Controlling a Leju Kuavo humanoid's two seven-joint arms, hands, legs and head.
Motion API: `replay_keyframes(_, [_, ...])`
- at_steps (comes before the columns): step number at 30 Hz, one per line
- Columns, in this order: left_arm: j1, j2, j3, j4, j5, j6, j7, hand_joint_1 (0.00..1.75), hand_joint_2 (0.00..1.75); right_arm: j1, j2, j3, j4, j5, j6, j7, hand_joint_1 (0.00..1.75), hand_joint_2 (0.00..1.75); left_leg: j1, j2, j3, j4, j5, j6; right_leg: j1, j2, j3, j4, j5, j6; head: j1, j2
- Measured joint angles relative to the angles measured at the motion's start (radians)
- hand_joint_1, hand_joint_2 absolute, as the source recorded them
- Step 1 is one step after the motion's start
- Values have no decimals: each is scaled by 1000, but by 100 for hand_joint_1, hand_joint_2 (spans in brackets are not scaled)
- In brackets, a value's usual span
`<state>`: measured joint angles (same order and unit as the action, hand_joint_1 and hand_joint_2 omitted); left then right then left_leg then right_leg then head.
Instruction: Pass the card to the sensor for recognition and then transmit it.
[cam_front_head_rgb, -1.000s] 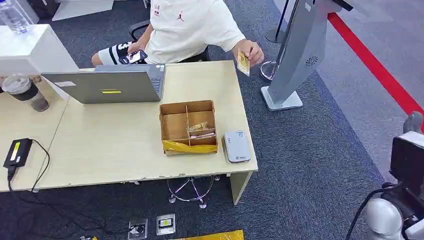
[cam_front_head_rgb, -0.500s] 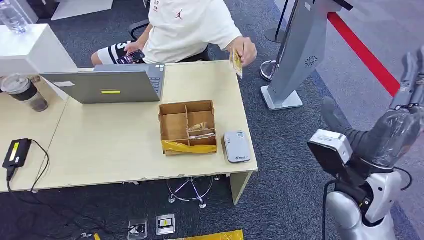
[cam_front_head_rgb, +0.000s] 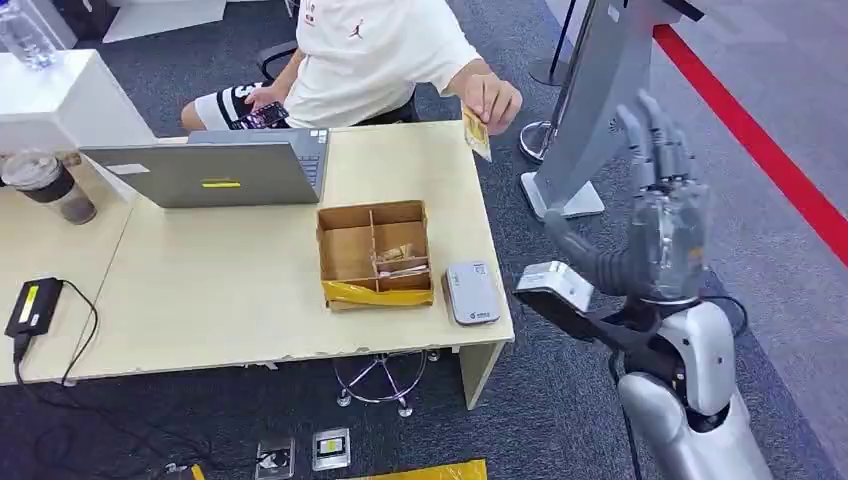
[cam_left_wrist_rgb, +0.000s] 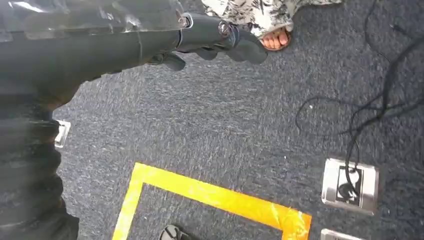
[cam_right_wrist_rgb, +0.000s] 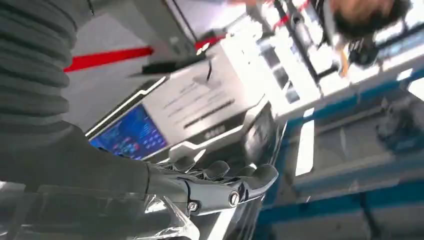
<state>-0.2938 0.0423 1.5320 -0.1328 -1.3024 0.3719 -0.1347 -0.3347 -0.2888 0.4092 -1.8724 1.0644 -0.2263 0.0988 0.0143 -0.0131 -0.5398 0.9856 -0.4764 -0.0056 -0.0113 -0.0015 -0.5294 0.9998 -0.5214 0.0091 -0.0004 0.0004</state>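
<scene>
One bench carries a laptop, a divided cardboard box and a grey sensor. Right hand, raised beside the bench, fingers spread, holds nothing. Left hand, fingers loose, holds nothing. A seated person's hand pinches the card over the bench's far corner.

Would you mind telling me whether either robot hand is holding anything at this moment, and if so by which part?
Nothing is held by either. The right hand is raised with fingers spread; the left hand hangs over the carpet. A person's hand holds the card by its upper end.
</scene>
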Motion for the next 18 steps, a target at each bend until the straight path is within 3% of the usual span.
replay_keyframes(7, [-23,0,0,0,-30,-7,9,0,175,-120,47,135,204,-69,59,-15,0,175,0,-2,-3,0,1,-1,0,-3,-2,1,0,0,0,0])
replay_keyframes(11, [-46,0,0,0,-35,-5,12,0,175,-228,103,226,467,-104,55,-42,0,175,0,-1,-4,0,1,-1,0,-1,-5,2,0,-1,-1,0])
replay_keyframes(18, [-47,0,0,1,-34,-6,13,0,175,-288,162,293,686,-132,73,-56,0,175,0,-2,-8,0,2,-1,0,-1,-9,2,0,-1,0,0])
